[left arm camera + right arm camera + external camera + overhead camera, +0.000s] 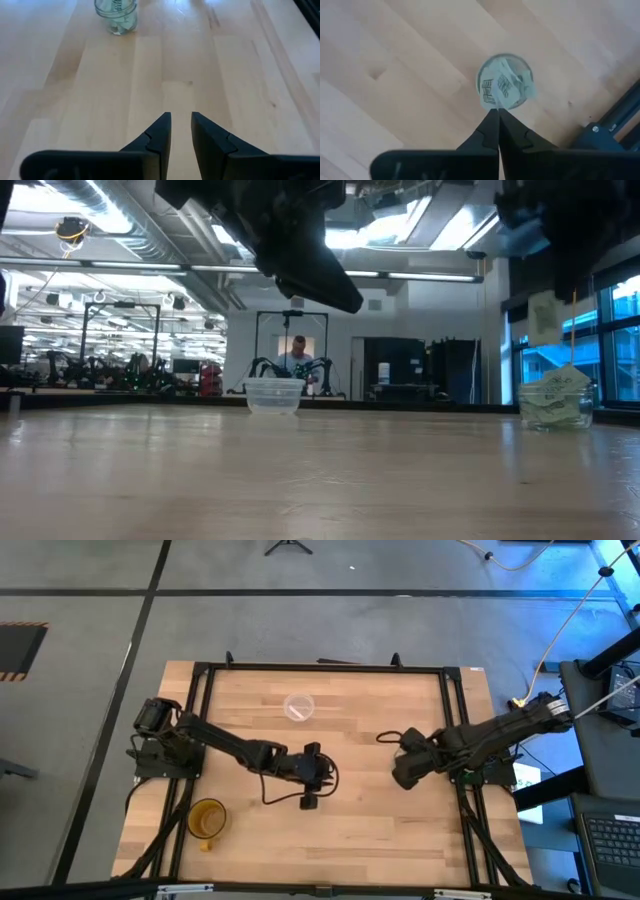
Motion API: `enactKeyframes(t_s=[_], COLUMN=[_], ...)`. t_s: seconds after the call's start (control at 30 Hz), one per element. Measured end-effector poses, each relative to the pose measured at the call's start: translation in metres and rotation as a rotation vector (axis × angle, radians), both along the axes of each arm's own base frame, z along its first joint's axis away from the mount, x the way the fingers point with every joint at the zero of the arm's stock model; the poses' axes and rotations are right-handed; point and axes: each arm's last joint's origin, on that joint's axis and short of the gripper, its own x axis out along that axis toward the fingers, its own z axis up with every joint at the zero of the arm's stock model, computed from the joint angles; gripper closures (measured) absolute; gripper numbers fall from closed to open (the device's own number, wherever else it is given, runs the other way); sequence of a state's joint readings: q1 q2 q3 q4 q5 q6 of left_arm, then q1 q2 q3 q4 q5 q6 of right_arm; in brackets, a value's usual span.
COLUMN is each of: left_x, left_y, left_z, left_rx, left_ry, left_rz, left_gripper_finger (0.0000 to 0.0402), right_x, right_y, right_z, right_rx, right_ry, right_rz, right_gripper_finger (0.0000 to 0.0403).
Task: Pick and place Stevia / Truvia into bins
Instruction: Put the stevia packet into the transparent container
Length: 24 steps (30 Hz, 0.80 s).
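Amber mug: one handled amber plastic mug (207,819) sits at the tabletop's near-left corner, no part of my task.
Left claw: my left claw (181,131) hovers mid-tabletop (360,810), slightly parted and holding nothing; the glassy cup lies well ahead of it.
Wide cup: one wider whitish-transparent round cup (299,707) stands toward the far edge, nearer my left arm; something pale lies inside.
Right claw: my right claw (498,120) is clenched on one white, green-printed paper sachet (496,91), which hangs from the tips straight above the glassy cup.
Glassy cup: one small clear glassy round cup (505,80) sits directly beneath that claw, holding several crumpled sachets (555,398) (I can't count them).
Coming move: across to my left claw to hand the sachet over, I judge; the sachet's long axis hangs roughly vertical.
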State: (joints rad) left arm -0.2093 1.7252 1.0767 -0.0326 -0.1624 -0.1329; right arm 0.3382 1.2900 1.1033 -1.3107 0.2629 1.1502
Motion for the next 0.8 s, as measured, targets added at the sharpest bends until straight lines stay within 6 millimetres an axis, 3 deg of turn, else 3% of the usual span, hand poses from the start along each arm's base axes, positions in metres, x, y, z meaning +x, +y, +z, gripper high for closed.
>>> enactKeyframes(t_s=[0.23,0.8], left_x=[0.001,0.001], left_y=[0.004,0.004], left_z=[0.0,0.0], left_rx=[-0.002,-0.004], left_ry=[0.001,0.001], left_rz=[0.009,0.009], left_gripper_finger=[0.0332,0.0332], right_x=[-0.003,-0.01], right_y=[0.0,-0.014], right_z=[-0.029,-0.065], right_rx=[0.014,-0.002], right_ry=[0.045,0.095], right_rz=[0.0,-0.048], right_gripper_finger=[0.0403,0.0403])
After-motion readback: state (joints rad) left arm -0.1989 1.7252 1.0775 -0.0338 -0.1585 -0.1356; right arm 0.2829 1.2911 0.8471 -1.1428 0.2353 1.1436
